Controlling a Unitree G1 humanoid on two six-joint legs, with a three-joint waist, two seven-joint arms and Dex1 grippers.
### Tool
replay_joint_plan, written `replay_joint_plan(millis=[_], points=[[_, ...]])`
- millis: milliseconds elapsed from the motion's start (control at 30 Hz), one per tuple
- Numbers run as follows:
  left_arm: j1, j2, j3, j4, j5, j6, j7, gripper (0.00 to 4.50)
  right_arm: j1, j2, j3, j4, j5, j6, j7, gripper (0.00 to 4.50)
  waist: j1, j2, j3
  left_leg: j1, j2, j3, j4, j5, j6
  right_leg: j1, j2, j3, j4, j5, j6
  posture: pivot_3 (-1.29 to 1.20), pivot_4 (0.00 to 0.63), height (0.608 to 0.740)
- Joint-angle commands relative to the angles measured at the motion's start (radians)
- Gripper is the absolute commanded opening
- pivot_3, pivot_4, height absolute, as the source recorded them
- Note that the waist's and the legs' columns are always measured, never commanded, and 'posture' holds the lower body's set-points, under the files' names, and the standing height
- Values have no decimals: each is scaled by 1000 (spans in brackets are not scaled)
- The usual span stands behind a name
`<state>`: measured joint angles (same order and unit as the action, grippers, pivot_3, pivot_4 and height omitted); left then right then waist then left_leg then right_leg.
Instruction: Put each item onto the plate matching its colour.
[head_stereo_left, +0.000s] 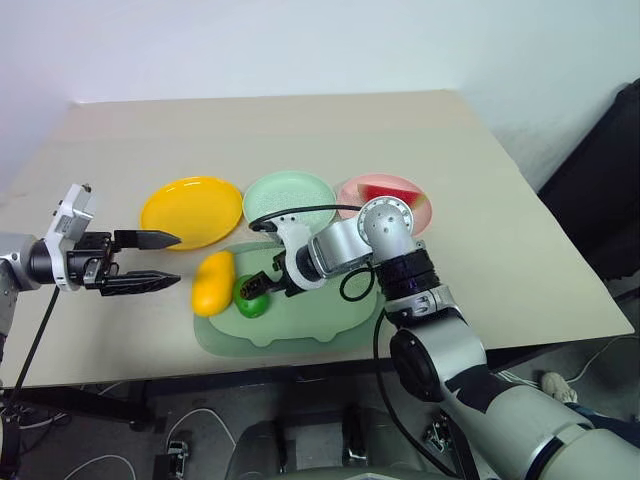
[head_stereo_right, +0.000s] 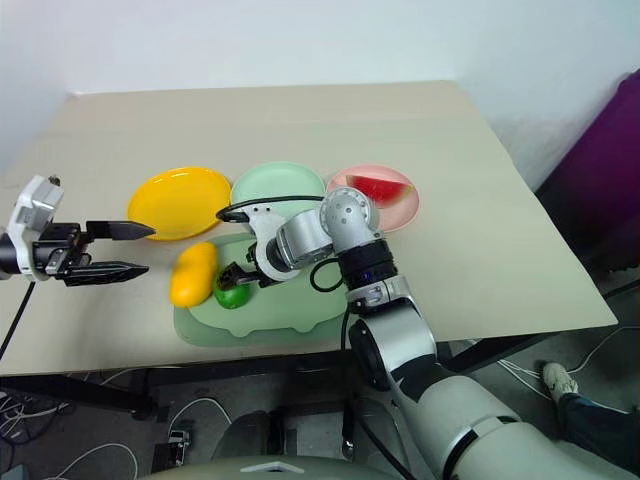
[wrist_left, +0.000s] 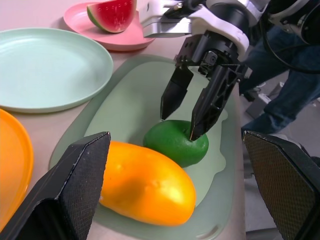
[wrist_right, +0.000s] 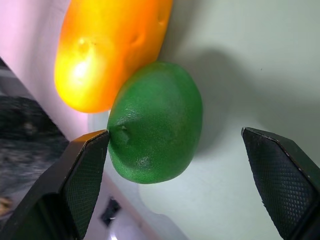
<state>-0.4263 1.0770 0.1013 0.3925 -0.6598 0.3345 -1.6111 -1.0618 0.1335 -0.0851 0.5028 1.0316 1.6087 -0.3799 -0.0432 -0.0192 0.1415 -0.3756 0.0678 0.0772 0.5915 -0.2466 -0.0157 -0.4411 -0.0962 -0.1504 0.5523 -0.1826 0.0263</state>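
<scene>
The yellow mango (head_stereo_left: 213, 283) and the green fruit (head_stereo_left: 252, 299) lie side by side on the pale green mat (head_stereo_left: 300, 320). The watermelon wedge (head_stereo_left: 391, 190) rests on the pink plate (head_stereo_left: 420, 212). The yellow plate (head_stereo_left: 192, 211) and the mint green plate (head_stereo_left: 290, 197) hold nothing. My right gripper (wrist_left: 179, 126) is open and points down at the green fruit (wrist_right: 155, 122), its fingertips (wrist_left: 168, 107) at the fruit's top, one on each side. My left gripper (head_stereo_left: 165, 261) stands open and empty, just left of the mango and in front of the yellow plate.
The three plates stand in a row behind the mat, on a beige table (head_stereo_left: 500, 200). The mat lies close to the table's front edge. A person's legs in jeans (wrist_left: 285, 85) show beyond the table in the left wrist view.
</scene>
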Motion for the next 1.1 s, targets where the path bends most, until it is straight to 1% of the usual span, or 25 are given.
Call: replay_joint_plan(millis=[33, 200, 367, 567, 933, 1100], points=[[-3, 20, 24, -4, -15, -11, -3, 4500, -29, 47, -50, 38, 22, 6, -25, 4475, 0, 0, 0, 0, 0, 0, 0, 0, 1, 0, 0, 0, 0, 0, 0, 0, 150, 740], [-2, 21, 22, -4, -16, -12, -3, 4500, -42, 83, -152, 110, 38, 6, -81, 4475, 0, 0, 0, 0, 0, 0, 0, 1, 1, 0, 0, 0, 0, 0, 0, 0, 150, 740], [-6, 19, 21, -5, -14, -10, -3, 4500, -58, 101, -186, 145, 65, 6, -112, 4475, -1, 0, 0, 1, 0, 0, 0, 0, 1, 0, 0, 0, 0, 0, 0, 0, 150, 740], [-8, 21, 23, -4, -14, -9, -3, 4500, -57, 95, -155, 128, 79, 6, -113, 4475, -1, 0, 0, 0, 0, 0, 0, 0, 1, 0, 0, 0, 0, 0, 0, 0, 150, 740], [-19, 25, 20, 0, -13, -6, -3, 4500, -54, 110, -173, 146, 103, 6, -127, 4475, -1, 0, 0, 0, 0, 0, 0, 0, 1, 0, 0, 0, 0, 0, 0, 0, 150, 740], [-17, 25, 19, -1, -13, -7, -3, 4500, -46, 111, -154, 137, 118, 6, -126, 4475, -1, 0, 0, 0, 0, 0, 0, 1, 1, 0, 0, 0, 0, 0, 0, 0, 150, 740]])
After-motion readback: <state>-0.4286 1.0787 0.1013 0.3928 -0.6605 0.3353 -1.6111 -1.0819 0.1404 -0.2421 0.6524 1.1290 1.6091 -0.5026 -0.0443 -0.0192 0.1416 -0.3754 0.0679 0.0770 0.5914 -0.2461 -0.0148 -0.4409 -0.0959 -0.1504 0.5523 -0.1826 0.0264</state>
